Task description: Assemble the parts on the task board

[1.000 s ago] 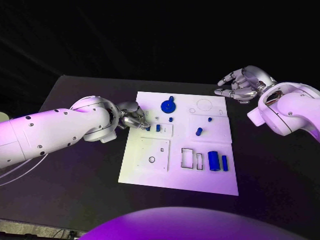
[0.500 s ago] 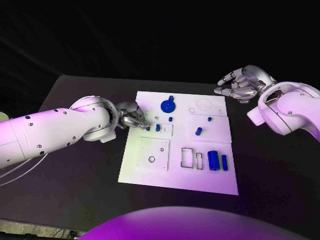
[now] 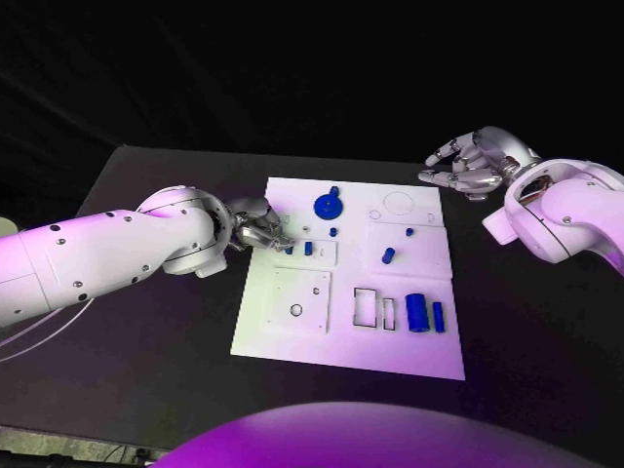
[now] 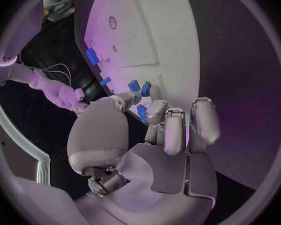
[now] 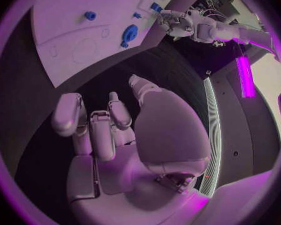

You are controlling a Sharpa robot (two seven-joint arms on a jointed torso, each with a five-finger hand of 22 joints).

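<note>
Nearest me, two blue parts (image 3: 425, 314) are lying side by side w/ empty slots beside them on the task board (image 3: 292, 336); my left hand (image 3: 260, 230) is reaching over the board's left edge, fingertips at a small blue part (image 3: 308, 249), can't tell if gripping; farther off, my right hand (image 3: 467, 166) is hovering past the board's far right corner, fingers curled, holding nothing.
</note>
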